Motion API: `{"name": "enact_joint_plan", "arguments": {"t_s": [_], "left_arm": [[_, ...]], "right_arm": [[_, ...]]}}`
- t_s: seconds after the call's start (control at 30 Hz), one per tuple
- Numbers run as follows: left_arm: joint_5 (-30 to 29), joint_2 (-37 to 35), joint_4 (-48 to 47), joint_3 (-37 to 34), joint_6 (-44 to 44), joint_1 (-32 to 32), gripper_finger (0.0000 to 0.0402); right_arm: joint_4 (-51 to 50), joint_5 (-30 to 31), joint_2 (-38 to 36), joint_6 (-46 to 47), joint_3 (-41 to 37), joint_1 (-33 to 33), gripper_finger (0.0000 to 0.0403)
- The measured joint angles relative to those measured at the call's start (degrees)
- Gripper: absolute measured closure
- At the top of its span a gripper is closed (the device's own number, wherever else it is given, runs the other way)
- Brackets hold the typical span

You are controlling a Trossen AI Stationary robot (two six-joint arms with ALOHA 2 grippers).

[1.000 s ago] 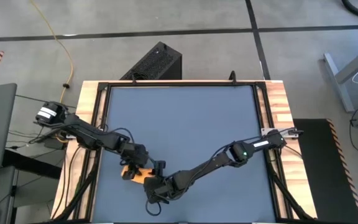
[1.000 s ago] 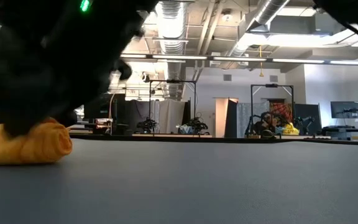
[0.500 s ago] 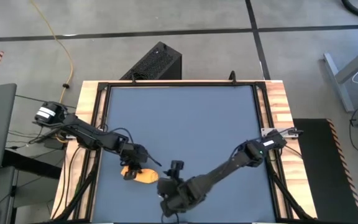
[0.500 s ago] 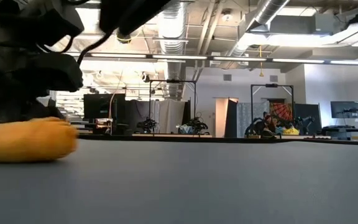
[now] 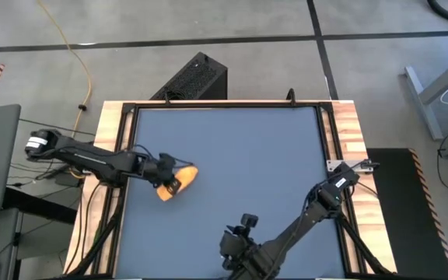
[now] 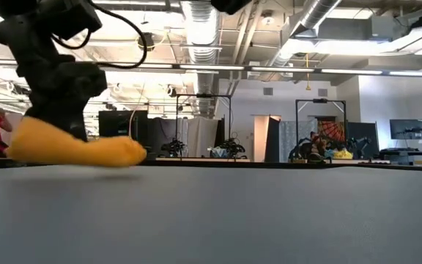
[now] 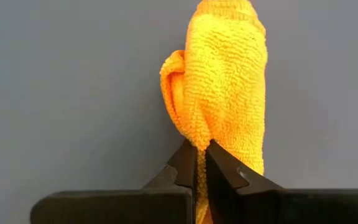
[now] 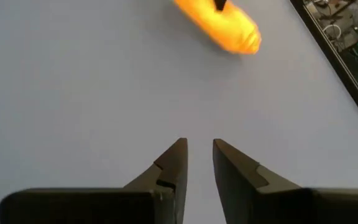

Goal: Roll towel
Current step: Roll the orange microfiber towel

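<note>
Towel (image 5: 179, 181) rolled into a compact yellow cylinder, held above the dark blue tabletop (image 5: 247, 155) toward the 9 o'clock edge in the high view. Roll seen lengthwise from above in the left wrist view, no loose flap spread on the surface.

Left gripper (image 7: 200, 163) clamped on the near end of the roll, fingers pinching a thin fold of cloth between them. In the low view, near end appears raised slightly, far end also off the surface; not certain.

Right gripper (image 8: 199, 163) parked near the 6 o'clock edge, well apart from the roll, fingers a narrow gap apart, holding nothing.

Judged status: rolling essentially complete. Remaining: release of the roll by the left gripper and confirmation that it keeps its shape. Risk: unwinding on release.
</note>
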Motion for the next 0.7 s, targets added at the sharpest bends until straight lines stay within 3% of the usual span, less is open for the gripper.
{"name": "enact_joint_plan", "arguments": {"t_s": [0.17, 0.27, 0.47, 0.57, 0.7], "left_arm": [[-4.04, -6.33, -6.66, -0.72, -6.86, 3.92, 0.04], [-3.73, -8.58, -7.66, -4.22, -17.8, 3.8, 0.04], [-2.38, -9.17, 8.24, -13.17, -35.8, -1.7, 0.0394], [-5.45, -9.17, 16.51, -15.57, -37.52, -2.79, 0.0394], [-9.27, -9.46, 17.36, -15.03, -33.76, -2.74, 0.0393]], "right_arm": [[-0.94, 0.03, 0.0, 1.59, 0.0, 0.68, 0.0304], [-0.63, -0.06, -0.02, 1.72, 0.0, 0.95, 0.0304], [0.01, -0.12, -0.02, 1.78, 0.0, 1.31, 0.0304], [0.17, -0.14, 0.0, 1.77, 0.0, 1.62, 0.0304], [0.37, -0.24, 0.0, 1.78, 0.0, 1.76, 0.0304]]}}
